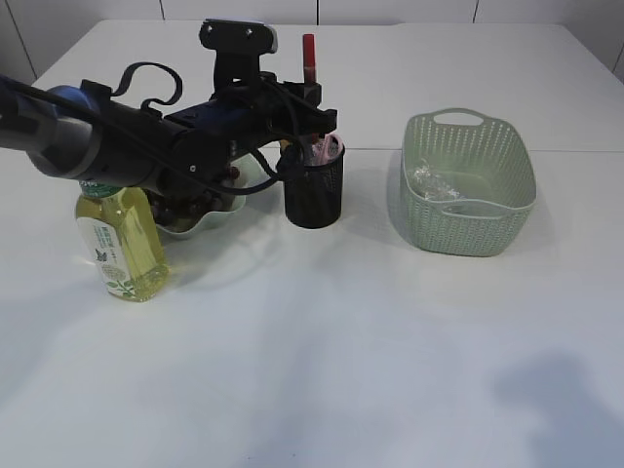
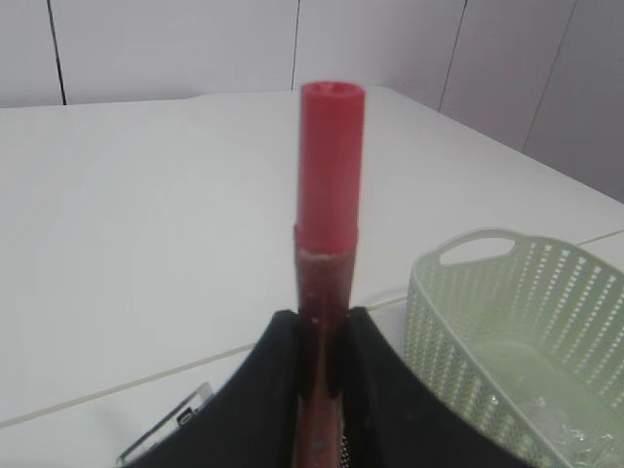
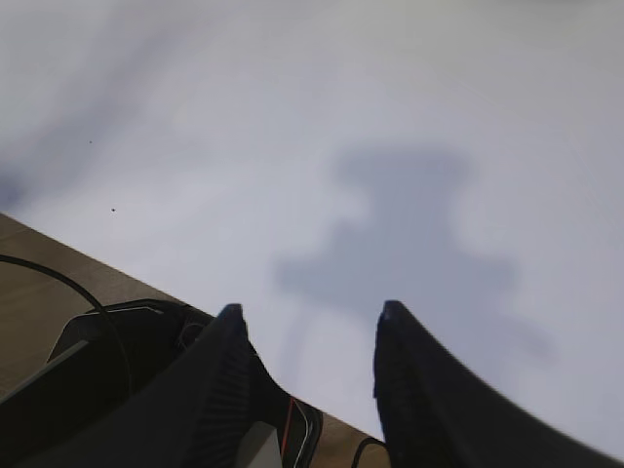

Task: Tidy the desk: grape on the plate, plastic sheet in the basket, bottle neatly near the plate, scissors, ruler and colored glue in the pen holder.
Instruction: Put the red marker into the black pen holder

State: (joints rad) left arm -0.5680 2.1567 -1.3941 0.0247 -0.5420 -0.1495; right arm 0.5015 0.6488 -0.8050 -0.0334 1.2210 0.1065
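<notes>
My left gripper [image 1: 310, 96] [image 2: 325, 317] is shut on the colored glue [image 1: 309, 54] [image 2: 331, 166], a red stick held upright just above the black mesh pen holder [image 1: 314, 190]. Pink scissors handles [image 1: 327, 148] stick out of the holder, and the clear end of a ruler [image 2: 166, 427] shows beside my fingers. The bottle [image 1: 122, 244] of yellow drink stands left of the plate [image 1: 210, 220], where dark grape [image 1: 183, 208] lies under my arm. The plastic sheet [image 1: 429, 182] [image 2: 556, 419] lies in the green basket [image 1: 468, 232] [image 2: 468, 292]. My right gripper [image 3: 310, 312] stands open with nothing between its fingers.
The right gripper hangs over the white table near its edge, with wooden floor [image 3: 58, 283] and cables below; it is outside the exterior view. The left arm stretches from the left across the plate and bottle.
</notes>
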